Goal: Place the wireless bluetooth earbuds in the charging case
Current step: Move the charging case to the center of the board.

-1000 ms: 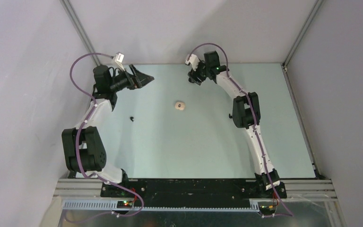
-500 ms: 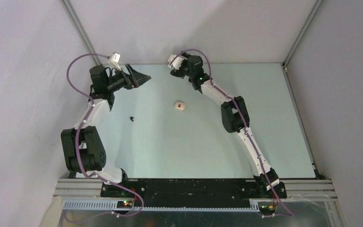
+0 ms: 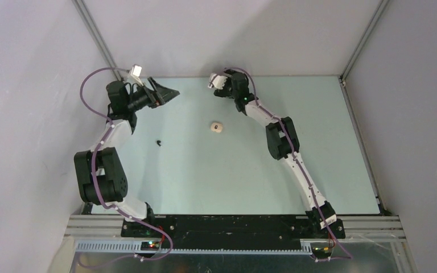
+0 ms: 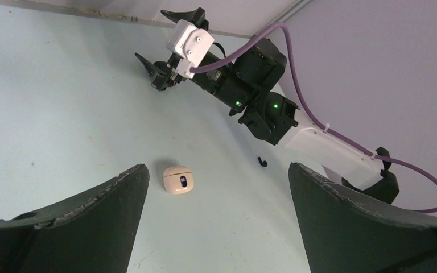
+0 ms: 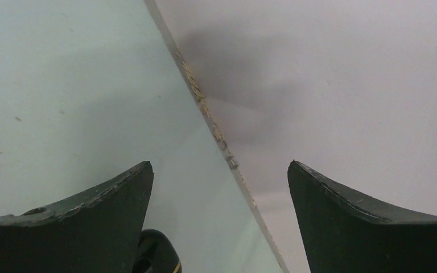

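A pale green tabletop [image 3: 233, 182] fills the enclosure. The white-and-black left arm [image 3: 107, 136] bends toward the far left corner, and the left gripper [image 4: 217, 166] is spread wide with nothing between its jaws. The matching right arm [image 3: 287, 148] reaches to the far edge, where the right gripper [image 5: 219, 165] hangs by the back wall, jaws wide apart and empty. The small rounded beige charging case [image 3: 217, 127] lies mid-table between the arms. A tiny black earbud [image 3: 159, 142] sits nearer the left arm, well apart from the case; whether it is one bud or two, I can't tell.
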`<move>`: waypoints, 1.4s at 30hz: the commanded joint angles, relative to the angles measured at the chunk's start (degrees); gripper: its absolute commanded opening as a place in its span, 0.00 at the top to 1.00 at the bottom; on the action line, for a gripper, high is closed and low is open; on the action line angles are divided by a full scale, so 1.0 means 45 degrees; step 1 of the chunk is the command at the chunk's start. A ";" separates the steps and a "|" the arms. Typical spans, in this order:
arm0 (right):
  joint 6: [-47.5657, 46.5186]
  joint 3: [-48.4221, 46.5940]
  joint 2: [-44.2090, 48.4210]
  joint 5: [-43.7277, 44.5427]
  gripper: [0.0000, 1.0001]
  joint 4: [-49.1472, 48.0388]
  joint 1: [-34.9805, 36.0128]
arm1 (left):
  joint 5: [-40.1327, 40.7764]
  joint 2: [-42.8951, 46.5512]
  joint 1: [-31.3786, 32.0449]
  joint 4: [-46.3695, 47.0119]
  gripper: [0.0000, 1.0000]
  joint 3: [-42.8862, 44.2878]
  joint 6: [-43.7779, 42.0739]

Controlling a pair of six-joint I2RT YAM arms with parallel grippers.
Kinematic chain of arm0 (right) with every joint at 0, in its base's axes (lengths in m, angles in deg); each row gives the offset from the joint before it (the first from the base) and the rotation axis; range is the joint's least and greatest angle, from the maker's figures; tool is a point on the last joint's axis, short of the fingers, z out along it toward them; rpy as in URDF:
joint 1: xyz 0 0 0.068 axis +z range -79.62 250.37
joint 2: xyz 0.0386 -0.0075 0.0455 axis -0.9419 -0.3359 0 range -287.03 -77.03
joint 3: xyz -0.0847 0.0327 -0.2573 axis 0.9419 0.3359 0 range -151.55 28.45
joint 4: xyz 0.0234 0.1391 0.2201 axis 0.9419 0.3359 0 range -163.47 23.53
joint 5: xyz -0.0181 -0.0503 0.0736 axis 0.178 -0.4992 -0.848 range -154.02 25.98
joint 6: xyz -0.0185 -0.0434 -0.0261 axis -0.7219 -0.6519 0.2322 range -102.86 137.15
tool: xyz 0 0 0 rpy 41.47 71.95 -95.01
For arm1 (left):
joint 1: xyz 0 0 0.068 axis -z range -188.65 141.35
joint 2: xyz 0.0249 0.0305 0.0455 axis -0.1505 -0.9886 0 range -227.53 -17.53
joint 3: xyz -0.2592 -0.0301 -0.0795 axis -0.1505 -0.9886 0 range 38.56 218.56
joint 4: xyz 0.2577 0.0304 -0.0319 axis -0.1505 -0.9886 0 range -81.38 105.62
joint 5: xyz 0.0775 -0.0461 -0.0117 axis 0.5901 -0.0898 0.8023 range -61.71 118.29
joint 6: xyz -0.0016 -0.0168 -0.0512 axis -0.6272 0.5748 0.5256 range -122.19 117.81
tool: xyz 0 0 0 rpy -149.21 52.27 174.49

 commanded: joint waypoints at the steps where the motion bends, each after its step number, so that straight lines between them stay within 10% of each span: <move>1: 0.0020 -0.0626 0.0093 0.0908 0.07 0.0546 -0.0173 | -0.0467 -0.0003 -0.0155 0.0758 0.01 0.0070 0.0444; 19: 0.5718 -0.0850 0.1908 -0.2486 0.09 0.6848 -0.1974 | -0.0489 0.0221 -0.0225 0.1088 0.01 -0.0099 0.0686; 31: 0.5600 -0.1032 0.2421 -0.6334 0.05 1.0090 -0.2664 | -0.0475 0.0307 -0.0234 0.1480 0.01 -0.0285 0.0924; 42: 0.5960 -0.1051 0.2349 -0.5794 0.08 0.9555 -0.2487 | -0.0469 0.0481 -0.0227 0.1521 0.01 -0.0340 0.0951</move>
